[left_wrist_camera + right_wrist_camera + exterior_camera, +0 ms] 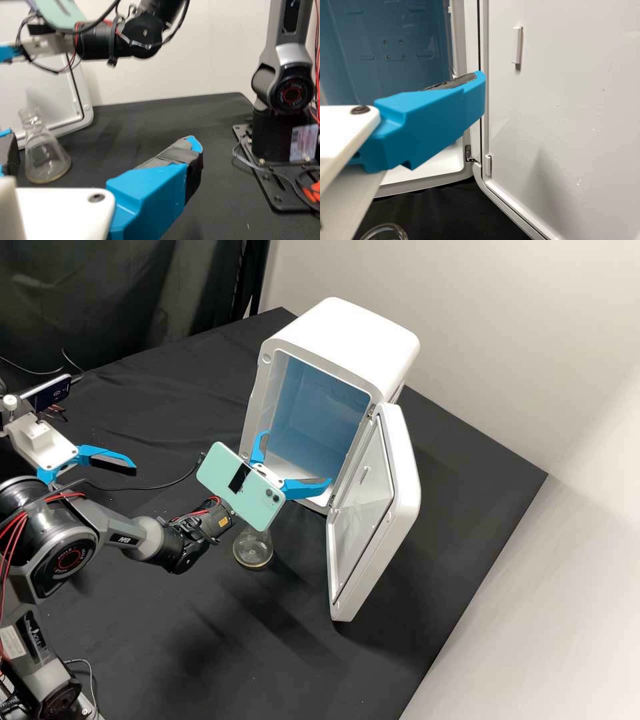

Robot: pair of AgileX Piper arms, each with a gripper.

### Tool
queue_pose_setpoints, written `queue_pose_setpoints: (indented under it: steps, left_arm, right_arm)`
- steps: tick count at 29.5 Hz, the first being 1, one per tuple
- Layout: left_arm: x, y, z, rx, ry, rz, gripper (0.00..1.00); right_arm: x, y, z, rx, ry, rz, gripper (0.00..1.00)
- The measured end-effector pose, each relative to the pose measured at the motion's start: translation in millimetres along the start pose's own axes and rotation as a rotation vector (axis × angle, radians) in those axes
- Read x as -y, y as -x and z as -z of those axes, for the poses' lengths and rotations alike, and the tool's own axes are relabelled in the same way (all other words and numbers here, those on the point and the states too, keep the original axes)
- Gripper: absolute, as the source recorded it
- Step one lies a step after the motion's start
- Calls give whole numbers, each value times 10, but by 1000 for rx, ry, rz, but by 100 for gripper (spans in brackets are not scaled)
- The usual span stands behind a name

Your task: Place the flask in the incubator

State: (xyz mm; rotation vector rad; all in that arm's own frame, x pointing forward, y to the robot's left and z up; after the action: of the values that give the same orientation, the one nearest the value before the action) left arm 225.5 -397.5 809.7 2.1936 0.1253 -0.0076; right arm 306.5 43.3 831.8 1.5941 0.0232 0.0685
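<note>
While the flask [253,550] stands upright on the counter [167,640], just outside the incubator [347,340] toward the counter's middle, the task looks scarcely begun.

- Door [393,487]: standing wide open, blue-lined chamber exposed.
- Right tool [297,457]: fingers spread wide, holding nothing, at the chamber's mouth, above the flask.
- Left tool [87,472]: likewise spread and unladen, by the counter's left edge.
- Outstanding, by my reckoning: grasp the flask, carry it inside, release it.

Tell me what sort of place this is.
Probably a robotics lab: two robot arms at a black bench, a glass flask standing before a small white incubator with its door open.
</note>
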Motion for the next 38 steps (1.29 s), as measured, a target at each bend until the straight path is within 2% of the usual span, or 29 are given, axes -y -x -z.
queue_pose_setpoints:
  steps: [6, 8, 10, 13, 15, 18, 22, 25, 30, 36, 38]
  left_arm:
    - [71, 238, 137, -36, 13, 40, 100]
    - [88, 310, 193, -49, 24, 52, 100]
    - [108, 356, 228, -58, 20, 64, 100]
    - [135, 396, 275, -58, 12, 83, 100]
    - [159, 403, 311, -65, 14, 98, 100]
    - [223, 418, 398, -93, 31, 131, 100]
    - [269, 432, 505, -139, 53, 152, 100]
    - [279, 393, 614, -173, 64, 153, 100]
    - [303, 357, 918, -275, 87, 149, 100]
    - [251, 448, 1195, -391, 98, 111, 100]
    - [241, 486, 1238, -404, 101, 106, 100]
  right_arm:
    - [0, 0, 0, 0, 0, 0, 100]
    - [0, 0, 0, 0, 0, 0, 100]
    - [0, 0, 0, 0, 0, 0, 100]
    - [0, 0, 0, 0, 0, 0, 100]
    - [0, 0, 0, 0, 0, 0, 100]
    - [0, 0, 0, 0, 0, 0, 100]
    - [0, 0, 0, 0, 0, 0, 100]
    - [0, 0, 0, 0, 0, 0, 100]
    - [0, 0, 0, 0, 0, 0, 100]
    - [0, 0, 0, 0, 0, 0, 100]
    - [0, 0, 0, 0, 0, 0, 100]
